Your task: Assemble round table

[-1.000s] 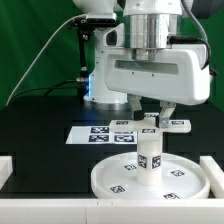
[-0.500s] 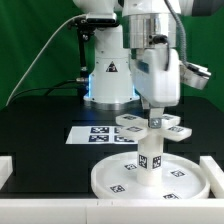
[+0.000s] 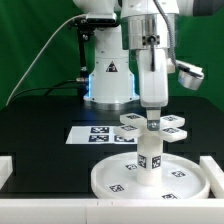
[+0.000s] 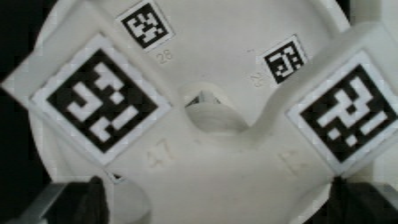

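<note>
The large round disc [image 3: 112, 180] lies flat on the black table near the front. The short post [image 3: 150, 159] stands upright on its middle. The cross-shaped foot piece [image 3: 168, 124] sits level on top of the post, tags facing up. My gripper [image 3: 152, 117] comes straight down onto the foot's centre and is opening over it. In the wrist view the foot piece [image 4: 214, 110] fills the picture, with its central hub between two tagged arms. The dark fingers [image 4: 80, 200] stand apart on either side of my gripper [image 4: 217, 205].
The marker board [image 3: 92, 133] lies flat behind the disc. The robot's base [image 3: 108, 85] stands further back. White raised borders run along the table at the exterior view's left [image 3: 6, 166], right [image 3: 216, 162] and front.
The gripper has turned about its vertical axis over the post, from broadside to edge-on, and the foot piece's arms have turned with it. The disc and post have stayed in place.
</note>
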Motion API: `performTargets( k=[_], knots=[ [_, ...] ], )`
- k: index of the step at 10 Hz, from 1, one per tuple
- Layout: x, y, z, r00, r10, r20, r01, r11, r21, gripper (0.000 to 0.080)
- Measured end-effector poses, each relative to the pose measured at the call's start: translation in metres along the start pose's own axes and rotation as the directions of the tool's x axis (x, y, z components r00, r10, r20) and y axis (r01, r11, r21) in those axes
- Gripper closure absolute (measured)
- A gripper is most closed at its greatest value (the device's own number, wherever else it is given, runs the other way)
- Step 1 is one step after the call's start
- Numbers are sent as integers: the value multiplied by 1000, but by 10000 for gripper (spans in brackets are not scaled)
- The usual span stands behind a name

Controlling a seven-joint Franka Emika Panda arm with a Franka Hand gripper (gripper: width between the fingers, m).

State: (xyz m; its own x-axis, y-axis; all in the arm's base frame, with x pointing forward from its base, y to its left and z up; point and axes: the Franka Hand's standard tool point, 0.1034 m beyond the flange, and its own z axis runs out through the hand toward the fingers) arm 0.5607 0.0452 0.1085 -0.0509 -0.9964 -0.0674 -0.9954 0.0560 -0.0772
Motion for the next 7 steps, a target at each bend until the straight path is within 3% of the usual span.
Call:
performTargets(
  k=[3, 5, 7],
  knots=[
    [-1, -11, -16, 962, -272, 10, 272, 962, 26, 151],
    [-8, -10, -16, 891, -453, 3, 453, 891, 25, 151],
    [-5, -11, -15, 821, -570, -2, 570, 821, 24, 151]
  ],
)
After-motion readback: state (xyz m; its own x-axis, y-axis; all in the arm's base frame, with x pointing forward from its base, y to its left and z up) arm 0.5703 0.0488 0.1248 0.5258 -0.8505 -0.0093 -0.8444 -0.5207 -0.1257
